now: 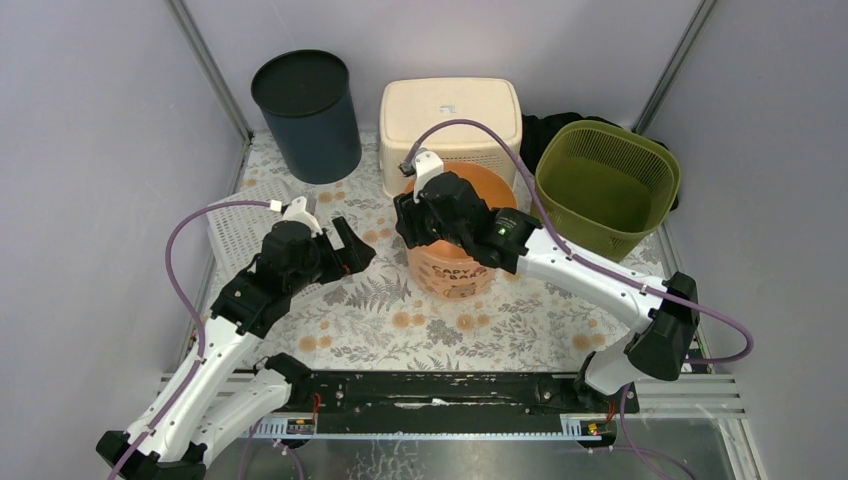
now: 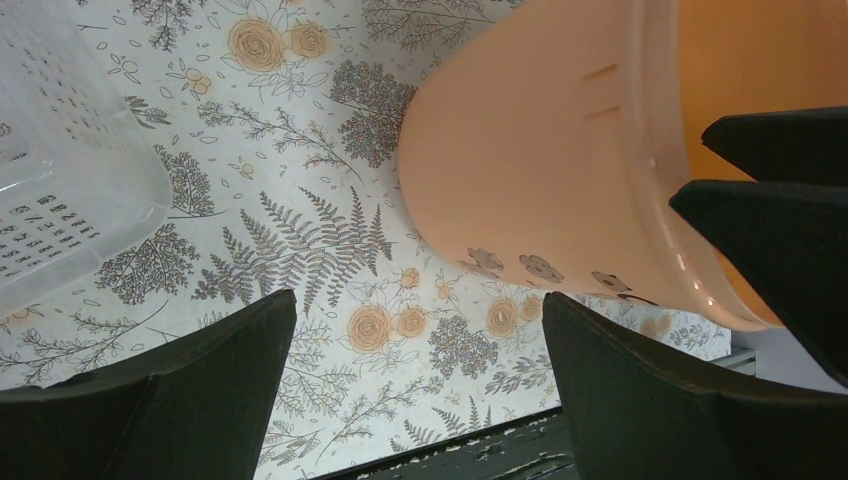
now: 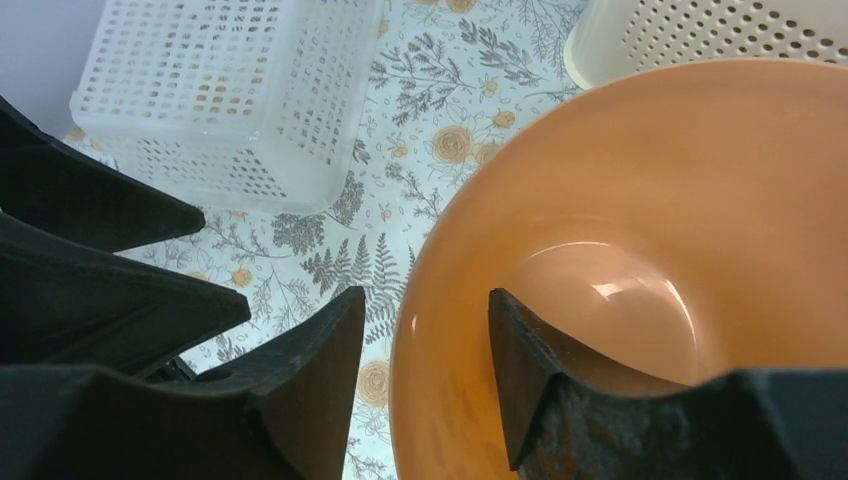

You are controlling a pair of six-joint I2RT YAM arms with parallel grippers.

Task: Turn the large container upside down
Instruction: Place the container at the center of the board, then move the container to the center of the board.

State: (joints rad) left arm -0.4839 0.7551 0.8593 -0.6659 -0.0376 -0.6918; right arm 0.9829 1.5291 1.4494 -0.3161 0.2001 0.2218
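Note:
The large orange bucket [image 1: 455, 275] stands upright, mouth up, in the middle of the floral table. My right gripper [image 1: 412, 222] is open and straddles its left rim: in the right wrist view [image 3: 425, 310] one finger is inside the bucket [image 3: 620, 200] and the other outside, with a gap to the rim on both sides. My left gripper [image 1: 355, 250] is open and empty, just left of the bucket, well above the table. In the left wrist view [image 2: 420, 310] the bucket's wall [image 2: 520, 170] is ahead and to the right, not between the fingers.
A dark blue bin [image 1: 305, 115] stands at the back left, a cream perforated basket [image 1: 450, 115] right behind the bucket, a green basket [image 1: 605, 185] at the back right. A white perforated basket [image 1: 240, 215] sits left of my left gripper.

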